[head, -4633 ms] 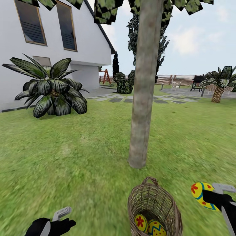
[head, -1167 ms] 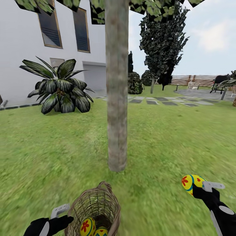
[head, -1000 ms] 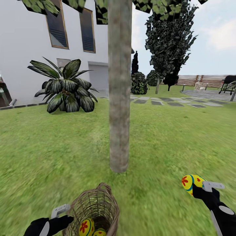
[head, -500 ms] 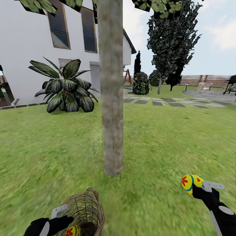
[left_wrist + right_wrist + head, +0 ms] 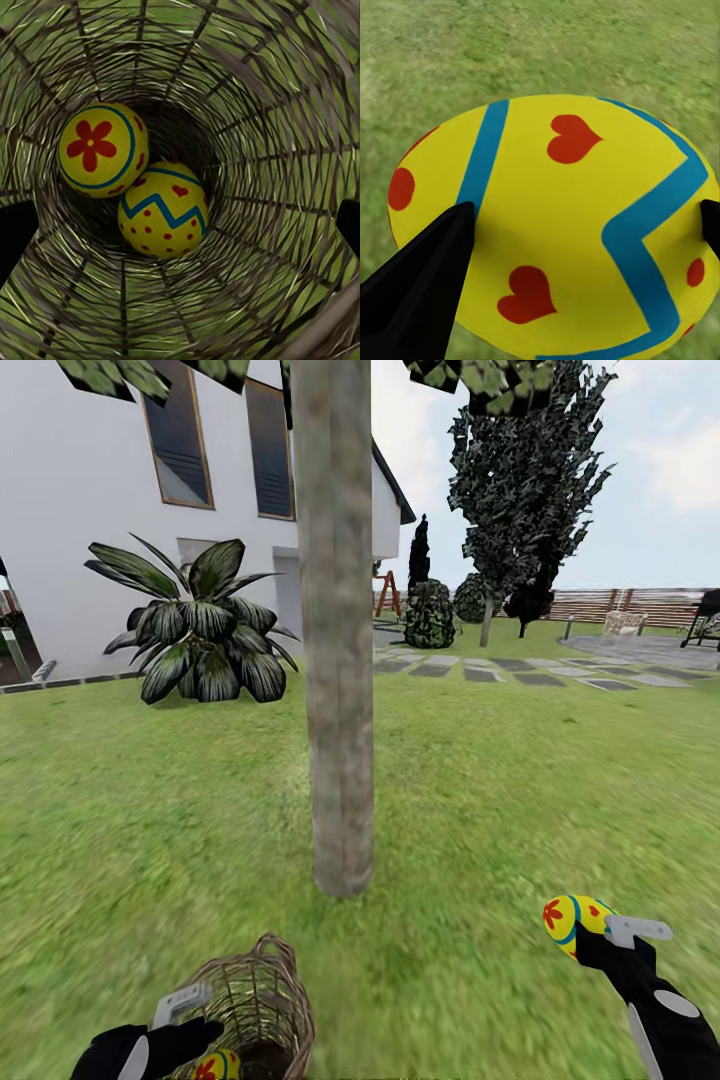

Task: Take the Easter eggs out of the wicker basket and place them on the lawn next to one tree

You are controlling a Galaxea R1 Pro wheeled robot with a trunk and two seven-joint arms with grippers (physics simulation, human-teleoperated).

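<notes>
Egg clamped in my right end effector, over the lawn right of the tree. Dropped from here, it could roll off. Two eggs sit in the basket. Left end effector hangs at its rim, grip unclear, may snag weave.

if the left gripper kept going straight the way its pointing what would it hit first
Probably the two Easter eggs at the bottom of the wicker basket: the left gripper looks straight down its inside at them, though how far off they are is unclear.
</notes>
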